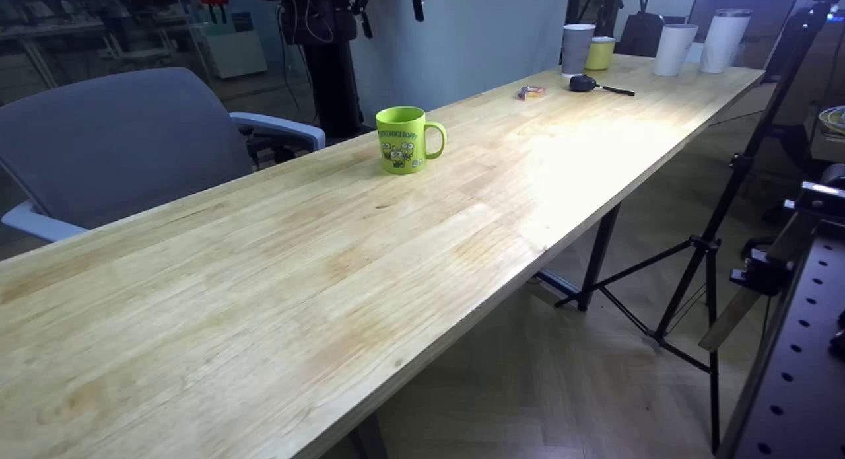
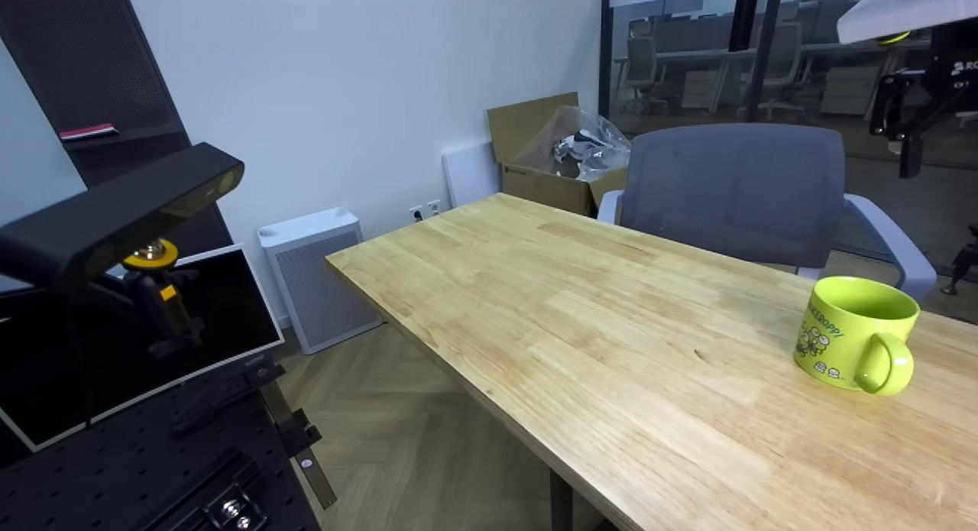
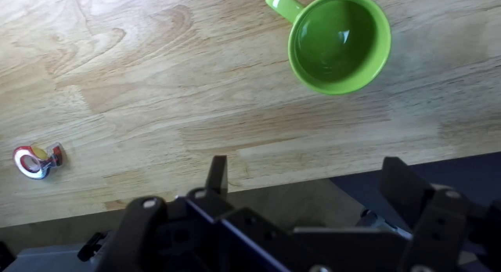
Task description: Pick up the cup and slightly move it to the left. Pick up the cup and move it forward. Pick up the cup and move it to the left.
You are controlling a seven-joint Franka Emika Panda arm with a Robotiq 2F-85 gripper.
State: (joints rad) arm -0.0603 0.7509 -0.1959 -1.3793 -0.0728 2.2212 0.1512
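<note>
In an exterior view, at the near left, are a black perforated board (image 2: 46, 493), a pale-framed dark screen (image 2: 114, 370) and a long black camera (image 2: 130, 210) raised on a mount (image 2: 170, 313). To their right a white box-shaped unit (image 2: 328, 286) with a mesh front stands on the herringbone floor (image 2: 405, 432), near a pale wall (image 2: 344, 95) with sockets (image 2: 434, 208) low down. Next comes an open cardboard box (image 2: 542, 191), clear plastic (image 2: 603, 141) bulging out of it, past the far left corner of the bench (image 2: 573, 325).

That bench is a long top of light, joined wooden strips running left to right. A grey chair (image 2: 733, 195) with pale armrests stands along its far side, before a glass partition (image 2: 802, 107). To the right of the chair's back, toward the far edge, the lime-green mug (image 1: 401, 142) sits upright on the wood, cartoon frogs on its side and its handle turned to the right; a small dark knot (image 2: 699, 355) shows to its left.

The jaws hang on the far side, higher than the mug and well apart from it; in the wrist view they are released, their fingers (image 3: 216, 178) parted wide.

Farther right, a strong patch of light (image 1: 587, 148) makes the surface almost white. Beyond it are a small tape dispenser (image 1: 531, 92), a tall greyish cup (image 1: 578, 49), a dark rounded device (image 1: 582, 84) with a strap, a yellow-green cup (image 1: 599, 56), a white cup (image 1: 675, 49) and a tall white tumbler (image 1: 725, 41). A black tripod (image 1: 705, 244) stands on the floor off the near edge.
</note>
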